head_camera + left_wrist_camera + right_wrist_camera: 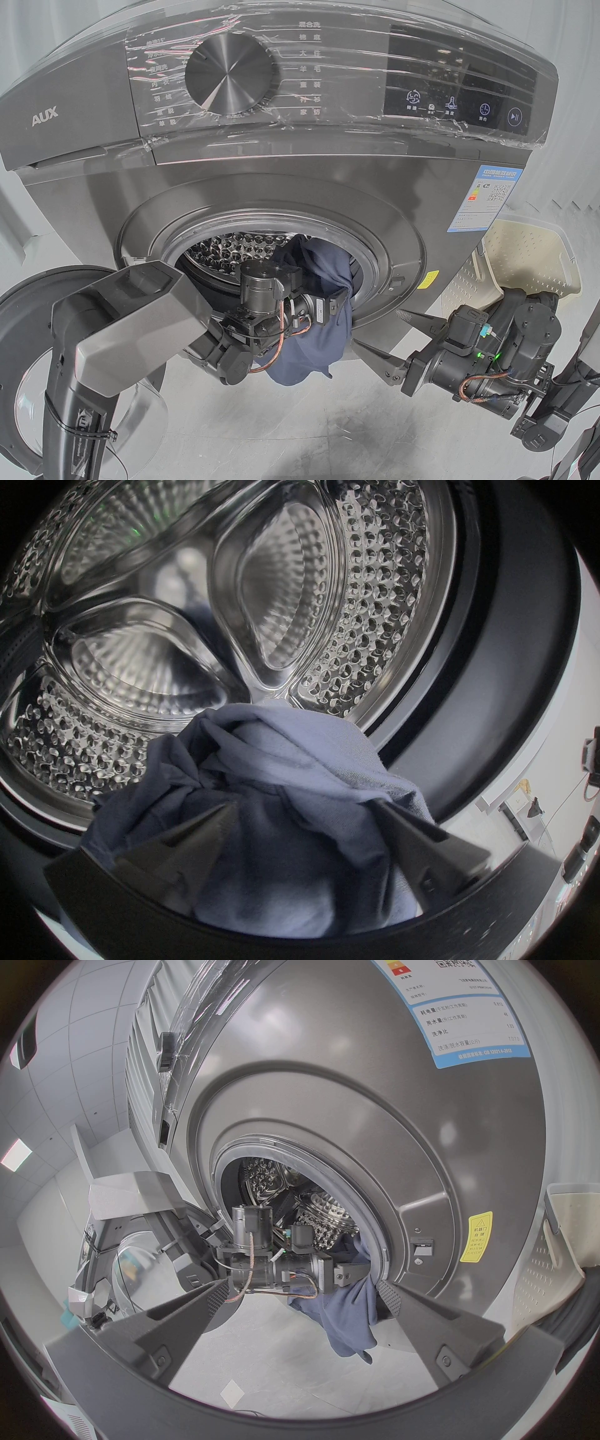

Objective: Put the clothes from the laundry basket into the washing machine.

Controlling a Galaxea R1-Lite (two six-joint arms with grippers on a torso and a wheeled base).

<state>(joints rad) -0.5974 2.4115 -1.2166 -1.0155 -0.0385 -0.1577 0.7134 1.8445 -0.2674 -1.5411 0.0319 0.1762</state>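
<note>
A navy garment hangs over the lower lip of the washing machine's round opening, part inside the drum and part dangling outside. My left gripper is at the opening's lower right, and its fingers stand wide apart with the bunched navy garment lying between them. My right gripper is open and holds nothing, low in front of the machine and right of the hanging cloth. The cream laundry basket stands to the machine's right.
The machine's door is swung open at the far left, behind my left arm. Pale floor lies below the opening. The basket's perforated wall is close beside my right arm.
</note>
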